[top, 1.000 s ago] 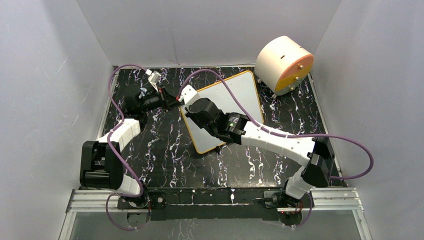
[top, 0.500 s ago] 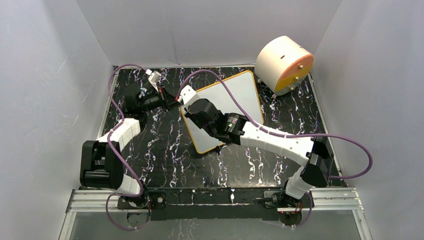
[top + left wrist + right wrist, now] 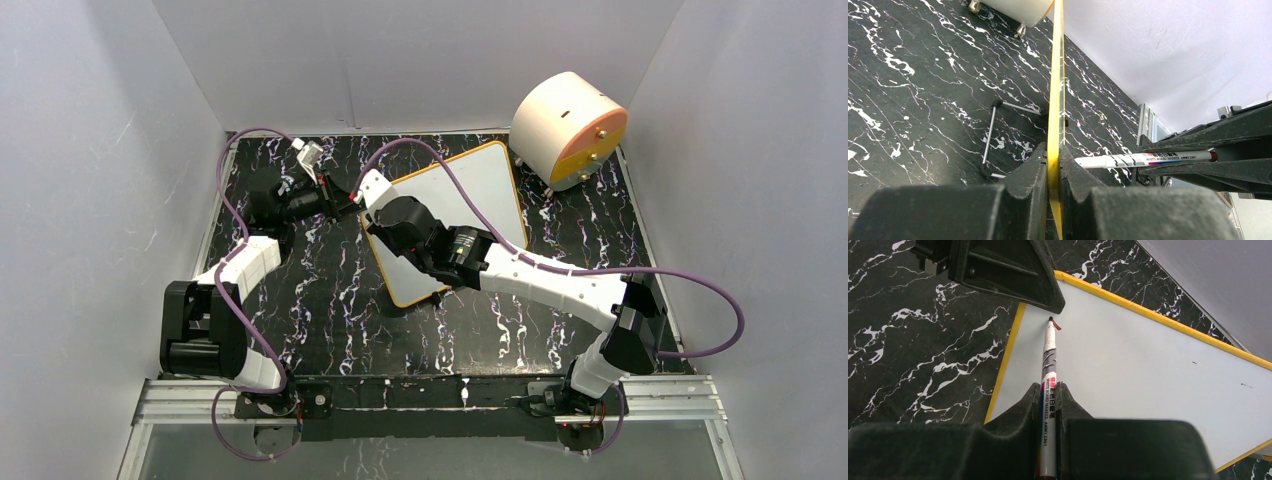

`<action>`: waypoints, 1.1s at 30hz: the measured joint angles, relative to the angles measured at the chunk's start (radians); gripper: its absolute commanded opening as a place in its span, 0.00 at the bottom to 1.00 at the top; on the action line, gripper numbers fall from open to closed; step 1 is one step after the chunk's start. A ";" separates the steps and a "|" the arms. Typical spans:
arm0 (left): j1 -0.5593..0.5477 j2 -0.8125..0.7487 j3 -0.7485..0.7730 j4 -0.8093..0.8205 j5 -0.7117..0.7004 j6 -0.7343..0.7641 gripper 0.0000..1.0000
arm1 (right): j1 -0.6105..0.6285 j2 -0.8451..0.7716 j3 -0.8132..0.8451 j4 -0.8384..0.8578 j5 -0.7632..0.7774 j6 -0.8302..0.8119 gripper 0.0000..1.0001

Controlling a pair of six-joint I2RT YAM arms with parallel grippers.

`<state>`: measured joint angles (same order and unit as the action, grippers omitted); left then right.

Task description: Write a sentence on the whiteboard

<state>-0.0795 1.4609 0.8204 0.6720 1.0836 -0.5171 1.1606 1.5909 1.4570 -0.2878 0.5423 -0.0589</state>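
left gripper (image 3: 1054, 151) pinched on whiteboard (image 3: 1148, 370) edge — right gripper (image 3: 1049, 388) clamped round marker (image 3: 1049, 355), tip touching white surface

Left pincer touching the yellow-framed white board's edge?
Touching. Left wrist view: the left pincer is shut on the edge of the flat rectangular whiteboard with thin orange-yellow frame, both fingers flush, no gap.

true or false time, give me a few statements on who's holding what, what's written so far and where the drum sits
The right gripper holds the marker. True.
The left gripper is open, clear of the whiteboard. False: it is shut on the board's yellow edge.
A full sentence is on the board. False: only a small reddish stroke at the marker tip shows.
The drum stands at the far right, off the board. True.
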 measured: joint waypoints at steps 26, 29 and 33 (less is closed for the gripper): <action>0.000 0.003 0.008 -0.018 -0.002 0.008 0.00 | 0.002 0.019 0.026 -0.071 -0.048 0.001 0.00; 0.000 0.003 0.008 -0.019 -0.003 0.008 0.00 | 0.005 0.019 0.026 -0.081 -0.040 0.002 0.00; -0.001 0.003 0.009 -0.021 -0.003 0.009 0.00 | 0.007 0.019 0.026 -0.092 -0.024 0.004 0.00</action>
<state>-0.0803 1.4643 0.8295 0.6514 1.0809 -0.5079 1.1675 1.6100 1.4830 -0.3801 0.5182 -0.0551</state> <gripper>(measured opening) 0.083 0.189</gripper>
